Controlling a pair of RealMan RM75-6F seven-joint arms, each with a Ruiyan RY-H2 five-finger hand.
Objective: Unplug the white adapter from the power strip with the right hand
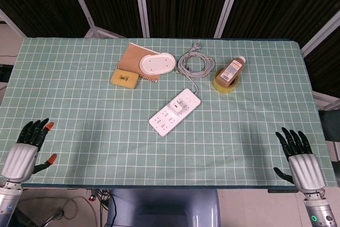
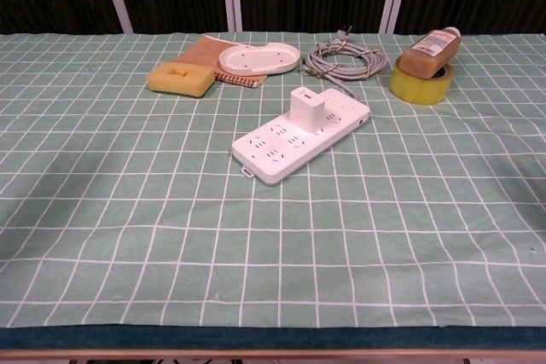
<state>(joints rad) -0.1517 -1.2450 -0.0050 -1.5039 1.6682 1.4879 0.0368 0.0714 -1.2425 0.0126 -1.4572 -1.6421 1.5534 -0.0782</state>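
Only the head view shows the hands: the right hand (image 1: pixel 301 159) sits at the lower right corner of the frame, by the table's near edge, fingers spread apart and holding nothing; the left hand (image 1: pixel 27 150) sits at the lower left, likewise spread and empty, its fingertips (image 1: pixel 49 125) capped in orange. The chest view shows neither hand, but it shows that the white adapter (image 2: pixel 305 105) stands upright, plugged into the far half of the power strip (image 2: pixel 300 135), which the top-down head view flattens to a small square.

The table is covered by a green cloth with a white grid (image 1: pixel 79 94). Behind it stand dark panels with pale slanted frame bars (image 1: pixel 139 3).

In the middle of both frames lies one power strip (image 1: pixel 175 112), set on a diagonal, carrying one white adapter (image 1: pixel 182 108). Its grey cable (image 1: pixel 195 65) lies coiled above it in a single bundle, the plug pointing toward the far edge. Upper left of the strip are one brown notebook (image 1: pixel 133 57), one white oval dish (image 1: pixel 156 64) resting on it, and one yellow sponge (image 1: pixel 124 78) just beside the notebook. Upper right is one roll of yellow tape (image 1: pixel 225 84) with one brown bottle (image 1: pixel 232 69) lying tilted across it.
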